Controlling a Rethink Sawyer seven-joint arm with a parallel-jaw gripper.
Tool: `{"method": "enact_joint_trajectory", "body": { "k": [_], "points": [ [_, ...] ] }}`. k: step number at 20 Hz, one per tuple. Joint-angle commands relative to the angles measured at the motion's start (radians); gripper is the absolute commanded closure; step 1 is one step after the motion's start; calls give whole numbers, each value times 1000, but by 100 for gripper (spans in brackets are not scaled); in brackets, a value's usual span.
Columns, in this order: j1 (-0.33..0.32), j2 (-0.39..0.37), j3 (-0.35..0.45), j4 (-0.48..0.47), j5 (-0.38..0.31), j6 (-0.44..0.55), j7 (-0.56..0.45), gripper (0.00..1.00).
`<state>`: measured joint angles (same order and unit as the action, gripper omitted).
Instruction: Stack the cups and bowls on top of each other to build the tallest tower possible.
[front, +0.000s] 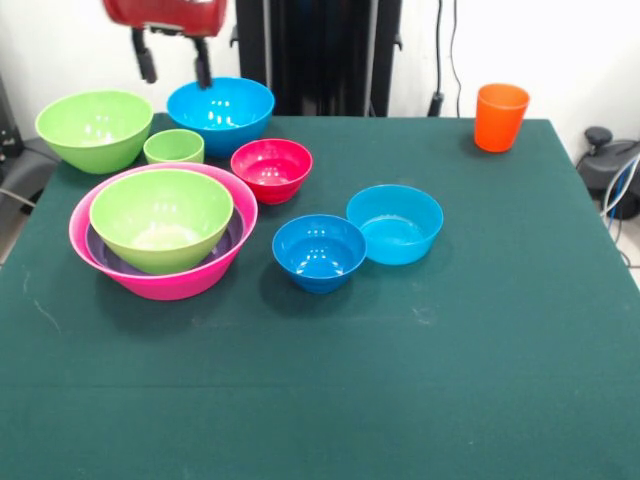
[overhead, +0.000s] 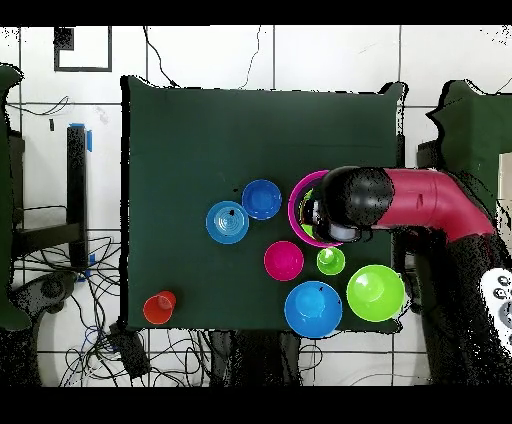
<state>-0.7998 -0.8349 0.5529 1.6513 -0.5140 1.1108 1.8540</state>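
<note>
My gripper (front: 173, 62) is open and empty, high above the table's left, over the huge pink bowl. A lime-green bowl (front: 160, 215) sits in the purple bowl (front: 98, 250), which sits in the huge pink bowl (front: 165, 280). A second lime-green bowl (front: 95, 128) stands at the far left. The small red bowl (front: 271, 168), small blue bowl (front: 319, 250) and teal bowl (front: 395, 222) stand alone mid-table. The orange cup (front: 501, 116) stands upright at the far right corner.
The green table (front: 450, 350) has its edges in view all round. In the overhead view the red arm (overhead: 420, 200) covers most of the pink bowl (overhead: 296, 212). Cables and stands lie on the floor beside the table.
</note>
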Motion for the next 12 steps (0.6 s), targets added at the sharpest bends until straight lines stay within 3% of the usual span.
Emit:
{"method": "enact_joint_trajectory", "body": {
  "k": [1,5,8,12],
  "points": [
    [80,-33,-95,101,13,24,136,0],
    [90,-39,-112,103,26,9,123,0],
    [79,-37,-107,132,45,-85,120,0],
    [96,-29,-125,147,52,-123,141,0]
  ]
}}
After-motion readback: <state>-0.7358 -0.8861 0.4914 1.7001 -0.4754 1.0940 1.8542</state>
